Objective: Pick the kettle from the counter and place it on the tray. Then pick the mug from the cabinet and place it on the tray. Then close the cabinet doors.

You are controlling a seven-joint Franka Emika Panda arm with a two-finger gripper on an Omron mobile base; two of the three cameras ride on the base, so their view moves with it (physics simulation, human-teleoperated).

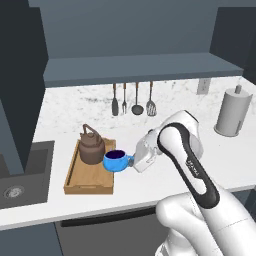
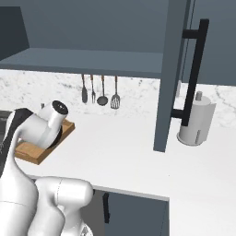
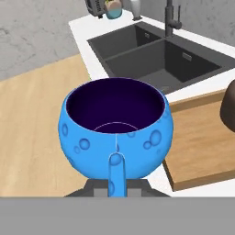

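The dark-brown kettle (image 1: 91,147) stands upright on the far part of the light wooden tray (image 1: 86,179), which lies on the white counter (image 1: 165,125). My gripper (image 1: 133,161) is shut on the side handle of the bright-blue mug (image 1: 116,161), holding it upright at the tray's right rim. The frames do not show whether the mug rests on anything. In the hand view the mug (image 3: 114,133) sits just beyond my gripper (image 3: 117,186), with the tray (image 3: 206,147) and the kettle's edge (image 3: 228,108) to its right.
The dark sink (image 1: 20,175) lies left of the tray. One open cabinet door (image 2: 168,73) with a black bar handle hangs over the counter; another (image 1: 20,75) stands at the left. A grey paper-towel cylinder (image 1: 232,112) and hanging utensils (image 1: 132,100) are at the back.
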